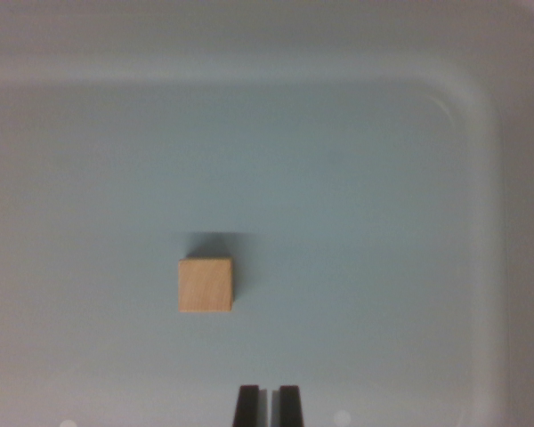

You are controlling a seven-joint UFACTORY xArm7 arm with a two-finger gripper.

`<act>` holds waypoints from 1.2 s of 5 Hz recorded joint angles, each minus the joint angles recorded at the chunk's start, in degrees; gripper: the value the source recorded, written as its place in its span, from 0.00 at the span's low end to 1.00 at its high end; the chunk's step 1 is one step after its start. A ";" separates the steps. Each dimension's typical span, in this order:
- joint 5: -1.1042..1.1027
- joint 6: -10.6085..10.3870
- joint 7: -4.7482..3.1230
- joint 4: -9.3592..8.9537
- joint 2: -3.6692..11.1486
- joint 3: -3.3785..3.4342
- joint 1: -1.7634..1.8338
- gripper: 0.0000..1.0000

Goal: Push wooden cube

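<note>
Wrist view: the wooden cube point(206, 285) sits flat on the pale tray point(481, 133) floor, a bit toward the wrist view's left of centre. It's square, so no real long axis, edges lined up with the frame. The gripper point(268, 405) pokes in at the bottom edge, fingertips wide open, holding nothing, apart from the cube.

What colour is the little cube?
The wooden cube is light tan, plain wood without any pattern, seen best in the wrist view.
</note>
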 joint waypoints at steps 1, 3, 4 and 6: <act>0.00 0.00 0.00 0.00 0.00 0.00 0.00 0.00; 0.00 -0.27 0.01 -0.24 0.06 0.01 0.01 0.00; 0.01 -0.91 0.03 -0.81 0.20 0.03 0.05 0.00; 0.02 -1.87 0.06 -1.67 0.40 0.06 0.10 0.00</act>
